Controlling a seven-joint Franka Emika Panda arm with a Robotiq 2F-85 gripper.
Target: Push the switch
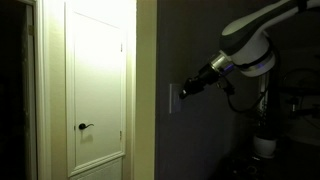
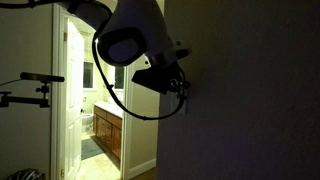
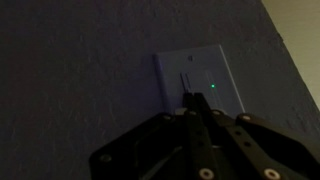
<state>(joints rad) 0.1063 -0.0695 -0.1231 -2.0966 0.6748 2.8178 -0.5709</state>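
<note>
The switch point(image 3: 197, 74) is a pale grey-white wall plate on a dark wall, with a small green light on it. It also shows in an exterior view point(image 1: 173, 99) as a small plate beside the door frame. My gripper point(image 3: 192, 103) is shut, its fingertips together and pressed against the lower middle of the plate. In both exterior views the gripper point(image 1: 184, 90) point(image 2: 183, 86) reaches the wall at the plate. In the exterior view from beside the wall the switch is partly hidden behind the gripper.
A white door point(image 1: 97, 85) with a black handle point(image 1: 84, 127) stands next to the dark wall. An open doorway shows a lit room with a wooden cabinet point(image 2: 107, 133). The room is dim. The arm's base point(image 1: 264, 140) stands by the wall.
</note>
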